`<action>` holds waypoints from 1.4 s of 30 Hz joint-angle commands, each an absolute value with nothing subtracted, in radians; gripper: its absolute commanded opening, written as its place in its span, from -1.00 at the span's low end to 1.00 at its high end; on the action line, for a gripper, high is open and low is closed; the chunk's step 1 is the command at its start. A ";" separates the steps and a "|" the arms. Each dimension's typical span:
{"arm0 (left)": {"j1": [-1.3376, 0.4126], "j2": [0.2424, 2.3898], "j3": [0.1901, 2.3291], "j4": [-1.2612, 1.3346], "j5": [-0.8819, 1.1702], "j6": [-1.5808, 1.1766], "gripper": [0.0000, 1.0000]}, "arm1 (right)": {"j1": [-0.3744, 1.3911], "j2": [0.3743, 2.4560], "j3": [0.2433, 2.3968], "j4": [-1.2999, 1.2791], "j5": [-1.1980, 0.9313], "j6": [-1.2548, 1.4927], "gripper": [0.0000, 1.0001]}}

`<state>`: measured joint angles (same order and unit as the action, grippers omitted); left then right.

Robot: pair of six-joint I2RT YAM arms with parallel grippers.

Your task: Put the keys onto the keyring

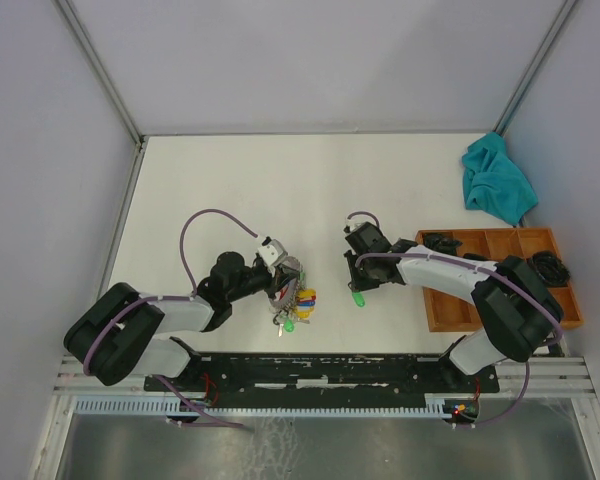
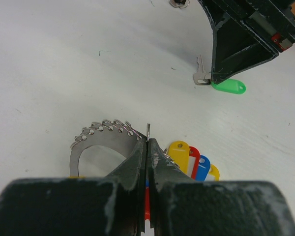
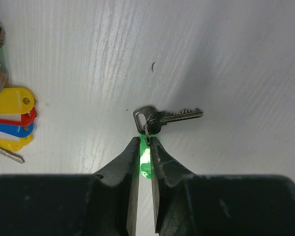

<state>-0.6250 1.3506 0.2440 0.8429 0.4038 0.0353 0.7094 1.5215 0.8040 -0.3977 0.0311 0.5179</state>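
Key (image 3: pixel 169 116) lies flat on the tabletop (image 1: pixel 280 180), its green tag's small ring between the tips of the right claw (image 3: pixel 145 142), that arm stretched low leftward. Left claw (image 2: pixel 147 143), pressed together, nips the keyring (image 2: pixel 103 135) nearby, its coloured tags fanned beside it. Tray (image 1: pixel 450 305) and cloth (image 1: pixel 495 185) sit far right.

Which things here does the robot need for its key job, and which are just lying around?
For the job: keyring, green key, left gripper, right gripper.
Just lying about: teal cloth, wooden tray.
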 commanded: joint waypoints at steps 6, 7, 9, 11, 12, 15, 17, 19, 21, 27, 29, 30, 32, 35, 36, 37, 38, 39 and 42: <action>-0.629 1.353 0.276 0.888 0.434 0.040 -0.95 | 0.705 1.532 0.845 -0.387 0.030 0.505 -0.62; -0.630 1.352 0.276 0.888 0.434 0.040 -0.95 | 0.704 1.537 0.845 -0.387 0.030 0.505 -0.62; -0.629 1.353 0.275 0.888 0.434 0.040 -0.95 | 0.705 1.544 0.846 -0.384 0.027 0.505 -0.63; -0.629 1.353 0.276 0.888 0.434 0.040 -0.95 | 0.705 1.548 0.848 -0.384 0.028 0.505 -0.65; -0.628 1.354 0.276 0.888 0.433 0.040 -0.95 | 0.704 1.551 0.849 -0.385 0.029 0.505 -0.65; -0.629 1.355 0.276 0.888 0.436 0.040 -0.95 | 0.704 1.562 0.850 -0.383 0.031 0.504 -0.70; -0.629 1.354 0.275 0.888 0.435 0.040 -0.95 | 0.705 1.563 0.850 -0.386 0.031 0.502 -0.79; -0.629 1.353 0.275 0.889 0.436 0.041 -0.95 | 0.705 1.557 0.851 -0.391 0.029 0.496 -0.89; -0.630 1.351 0.274 0.889 0.436 0.041 -0.95 | 0.705 1.543 0.851 -0.393 0.028 0.485 -0.99; -0.629 1.337 0.266 0.902 0.440 0.043 -0.95 | 0.704 1.463 0.854 -0.412 0.024 0.392 -0.99; -0.629 1.331 0.260 0.912 0.442 0.044 -0.95 | 0.705 1.423 0.853 -0.411 0.019 0.349 -0.99; -0.628 1.326 0.256 0.920 0.443 0.047 -0.95 | 0.705 1.401 0.850 -0.403 0.018 0.329 -0.99; -0.627 1.321 0.246 0.936 0.442 0.053 -0.95 | 0.704 1.348 0.841 -0.382 -0.007 0.265 -0.99; -0.623 1.315 0.230 0.974 0.448 0.057 -0.95 | 0.704 1.257 0.823 -0.345 -0.054 0.164 -0.99; -0.621 1.313 0.228 0.986 0.452 0.058 -0.95 | 0.704 1.225 0.816 -0.331 -0.058 0.138 -0.99; -0.617 1.312 0.226 0.999 0.458 0.060 -0.95 | 0.704 1.195 0.805 -0.313 -0.058 0.120 -0.99; -0.613 1.310 0.223 1.016 0.465 0.060 -0.95 | 0.703 1.163 0.794 -0.288 -0.059 0.099 -0.99; -0.610 1.309 0.220 1.035 0.473 0.058 -0.95 | 0.705 1.132 0.777 -0.264 -0.070 0.072 -0.99; -0.606 1.303 0.224 1.077 0.506 0.055 -0.95 | 0.703 1.055 0.709 -0.174 -0.113 0.003 -0.99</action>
